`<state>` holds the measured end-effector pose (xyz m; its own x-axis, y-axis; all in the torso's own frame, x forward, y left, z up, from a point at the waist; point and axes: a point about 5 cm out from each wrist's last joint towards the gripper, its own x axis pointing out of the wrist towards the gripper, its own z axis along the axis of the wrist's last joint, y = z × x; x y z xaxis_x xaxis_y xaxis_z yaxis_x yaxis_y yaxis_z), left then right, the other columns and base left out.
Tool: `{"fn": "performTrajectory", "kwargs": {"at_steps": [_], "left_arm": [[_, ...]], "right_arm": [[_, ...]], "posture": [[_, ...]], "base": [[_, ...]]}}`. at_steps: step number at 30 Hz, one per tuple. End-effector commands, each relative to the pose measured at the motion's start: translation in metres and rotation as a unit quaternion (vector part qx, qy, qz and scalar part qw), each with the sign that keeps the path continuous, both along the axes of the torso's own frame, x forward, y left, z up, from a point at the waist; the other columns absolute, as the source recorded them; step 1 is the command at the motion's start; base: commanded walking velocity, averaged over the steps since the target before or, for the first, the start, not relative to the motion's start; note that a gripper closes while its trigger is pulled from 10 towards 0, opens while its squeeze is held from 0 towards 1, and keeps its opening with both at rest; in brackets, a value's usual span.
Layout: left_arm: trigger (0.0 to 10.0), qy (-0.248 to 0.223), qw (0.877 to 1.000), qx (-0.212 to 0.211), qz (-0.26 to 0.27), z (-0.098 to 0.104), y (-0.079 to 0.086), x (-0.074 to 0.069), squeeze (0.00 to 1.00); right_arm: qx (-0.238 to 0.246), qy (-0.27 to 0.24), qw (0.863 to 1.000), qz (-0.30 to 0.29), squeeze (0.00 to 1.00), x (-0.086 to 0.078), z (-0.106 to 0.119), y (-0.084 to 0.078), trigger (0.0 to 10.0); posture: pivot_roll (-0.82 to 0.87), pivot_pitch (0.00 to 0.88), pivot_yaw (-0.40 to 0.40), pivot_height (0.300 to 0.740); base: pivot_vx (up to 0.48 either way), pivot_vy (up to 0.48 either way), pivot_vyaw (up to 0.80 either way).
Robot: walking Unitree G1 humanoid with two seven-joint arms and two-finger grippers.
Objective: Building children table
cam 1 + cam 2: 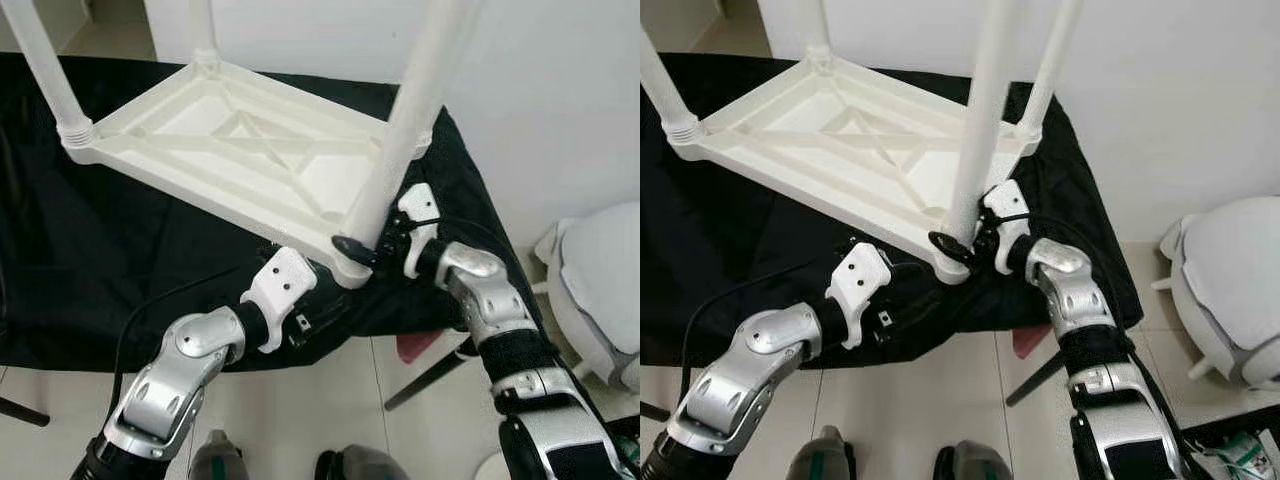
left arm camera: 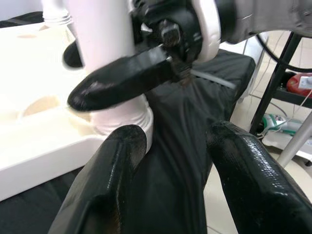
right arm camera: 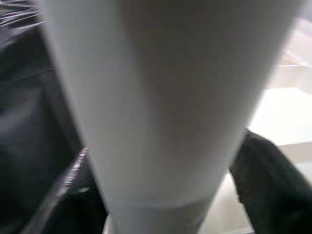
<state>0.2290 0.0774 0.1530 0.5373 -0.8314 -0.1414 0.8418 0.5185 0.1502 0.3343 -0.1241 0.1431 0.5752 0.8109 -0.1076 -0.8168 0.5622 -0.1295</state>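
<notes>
Lying upside down on a black cloth (image 1: 110, 250), a white plastic children's table (image 1: 250, 150) rests with its ribbed underside up and its legs pointing at the ceiling. The right gripper (image 1: 362, 250) clasps the near corner leg (image 1: 405, 130) low down, just above the socket, one black finger on either side of the tube; in the right wrist view the leg (image 3: 161, 97) sits between the two dark fingers (image 3: 268, 180). The left gripper (image 2: 165, 161) hovers just below that same corner, its two fingers spread apart and holding nothing, with the threaded base of the leg (image 2: 122, 117) just beyond its fingertips. Whether a fingertip actually touches the corner is hard to tell from these angles. Three other legs stand at the remaining corners: one at the near left (image 1: 45, 70), one at the far side (image 1: 203, 25), one at the right (image 1: 1052, 60). The cloth covers a low stand against a white wall (image 1: 540, 100), with pale tiled floor (image 1: 330, 400) in front. A white rounded object (image 1: 1230, 270) sits on the floor to the right.
</notes>
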Motion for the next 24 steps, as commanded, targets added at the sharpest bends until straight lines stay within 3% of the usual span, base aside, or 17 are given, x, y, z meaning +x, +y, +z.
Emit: {"fn": "performTrajectory", "kwargs": {"at_steps": [1, 14, 20, 22, 24], "left_arm": [[10.0, -0.001, 1.000, 0.001, 0.002, 0.000, 0.000, 0.000, 0.00], [10.0, 0.001, 1.000, 0.000, 0.005, -0.001, 0.000, -0.002, 0.00], [10.0, 0.001, 1.000, 0.000, 0.003, -0.001, -0.001, -0.002, 0.00], [10.0, 0.002, 1.000, 0.001, -0.001, -0.001, -0.001, -0.001, 0.00], [10.0, 0.002, 1.000, 0.001, -0.001, -0.001, -0.001, -0.001, 0.00]], "right_arm": [[-0.008, 0.011, 1.000, 0.018, 0.00, 0.000, -0.004, 0.003, 0.0], [-0.008, 0.014, 1.000, 0.025, 0.00, 0.002, -0.011, -0.005, 0.0], [0.001, 0.008, 1.000, -0.003, 0.00, 0.005, -0.011, -0.010, 0.0], [0.014, 0.004, 0.998, -0.068, 0.00, 0.003, -0.011, -0.017, 0.0], [0.014, 0.004, 0.998, -0.068, 0.00, 0.003, -0.011, -0.017, 0.0]], "posture": [[0.04, 0.000, -0.090, 0.740], [0.04, 0.000, -0.092, 0.740], [0.03, 0.000, -0.088, 0.740], [0.02, 0.000, -0.084, 0.740], [0.02, 0.000, -0.084, 0.740]], "base": [[0.000, 0.000, 0.00], [0.000, 0.000, 0.00], [0.000, 0.000, 0.00], [0.000, 0.000, 0.00], [0.000, 0.000, 0.00]]}}
